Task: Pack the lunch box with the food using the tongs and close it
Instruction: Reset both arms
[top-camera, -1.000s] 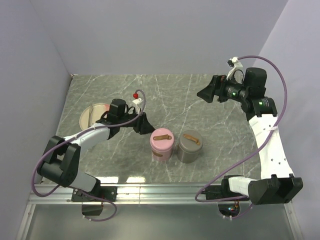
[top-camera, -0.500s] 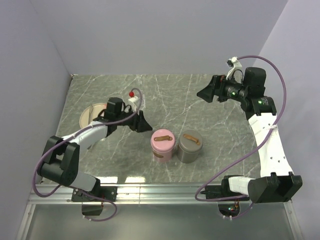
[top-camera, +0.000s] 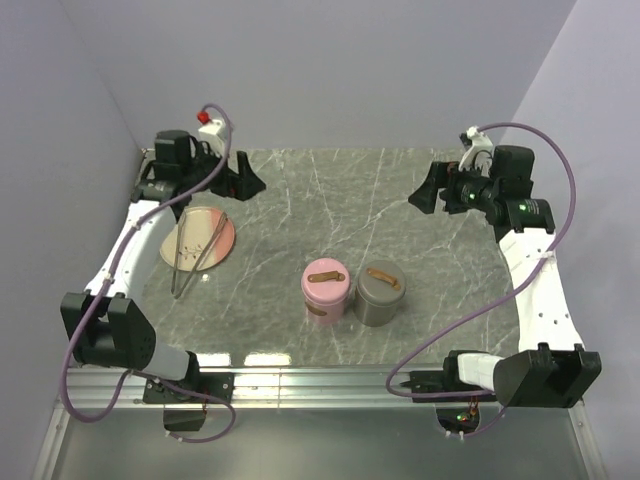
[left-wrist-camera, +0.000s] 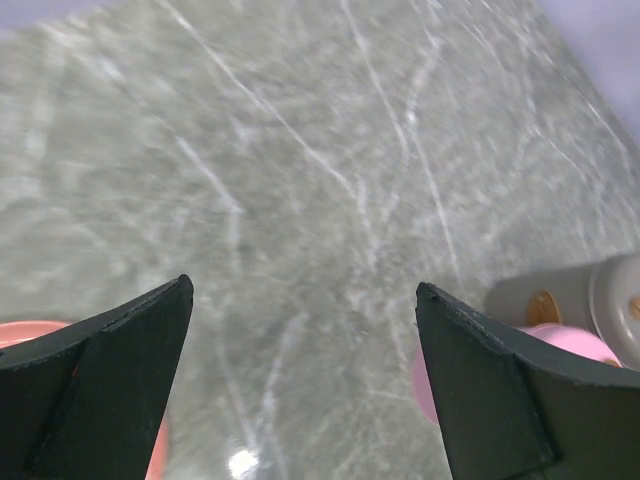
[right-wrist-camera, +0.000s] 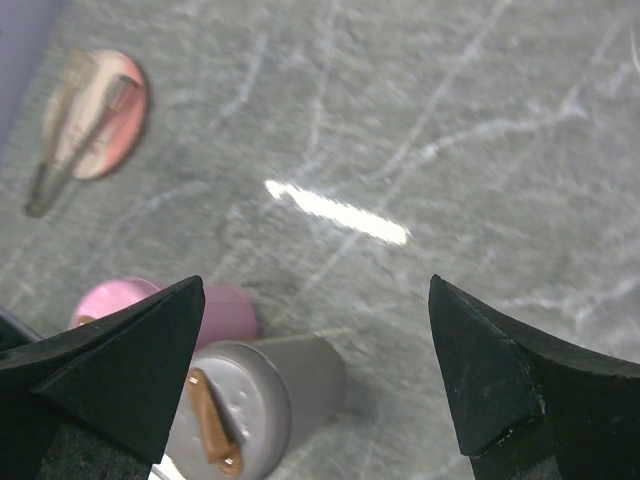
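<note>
Two round tins stand side by side, touching or nearly so, in the middle of the bench. The pink tin is on the left and the grey tin on the right. Each has its lid on, with a brown strap handle across the top, so what is inside them cannot be seen.

At the far left lies a flat cream plate with a pink side. The tongs rest across it: their two thin arms spread over the plate, and the joined end sticks out past the near rim onto the bench. The right wrist view shows the same plate and tongs in its top left corner, too blurred to make out any food.

The left gripper hangs high over the far left corner, just beyond the plate. It is spread wide and grasps nothing; its wrist view shows only bare bench between its fingers.

The right gripper hovers over the far right of the bench, well apart from the tins, also released with nothing between its fingers
</note>
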